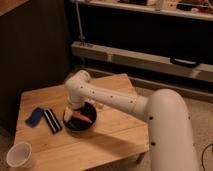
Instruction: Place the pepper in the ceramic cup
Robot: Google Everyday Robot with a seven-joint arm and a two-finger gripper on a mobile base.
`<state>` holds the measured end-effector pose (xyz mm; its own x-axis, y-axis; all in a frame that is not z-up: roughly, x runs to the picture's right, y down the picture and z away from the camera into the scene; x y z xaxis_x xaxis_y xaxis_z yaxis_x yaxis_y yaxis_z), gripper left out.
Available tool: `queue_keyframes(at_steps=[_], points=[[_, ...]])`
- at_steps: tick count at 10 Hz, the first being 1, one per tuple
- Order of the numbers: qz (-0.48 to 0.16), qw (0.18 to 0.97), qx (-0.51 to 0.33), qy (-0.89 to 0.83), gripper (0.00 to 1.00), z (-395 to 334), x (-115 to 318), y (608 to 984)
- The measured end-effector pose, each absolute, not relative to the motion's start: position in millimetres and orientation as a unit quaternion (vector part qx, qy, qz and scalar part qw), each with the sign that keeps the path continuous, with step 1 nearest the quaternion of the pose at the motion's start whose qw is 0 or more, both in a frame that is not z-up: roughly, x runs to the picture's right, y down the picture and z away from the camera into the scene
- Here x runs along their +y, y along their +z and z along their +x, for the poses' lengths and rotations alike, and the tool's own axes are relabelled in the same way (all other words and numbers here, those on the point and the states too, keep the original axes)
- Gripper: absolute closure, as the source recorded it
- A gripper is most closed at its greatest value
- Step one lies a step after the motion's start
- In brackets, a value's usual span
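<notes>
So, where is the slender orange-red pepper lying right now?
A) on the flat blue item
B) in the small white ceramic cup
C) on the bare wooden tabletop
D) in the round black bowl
D: the slender orange-red pepper lies inside the round black bowl, with the end effector just above that bowl, while the small white ceramic cup stands well apart from it.
</notes>
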<state>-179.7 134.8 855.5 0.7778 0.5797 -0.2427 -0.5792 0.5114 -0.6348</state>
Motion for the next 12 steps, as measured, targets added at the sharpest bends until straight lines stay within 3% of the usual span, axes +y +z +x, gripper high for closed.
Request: queue_keyframes(at_steps=[4,12], points=[[-0.373,0.867,0.012,0.329,0.22,-175.5,153.9,868.5],[-0.378,0.869,0.009,0.319,0.97,-177.6,154.6,871.7]])
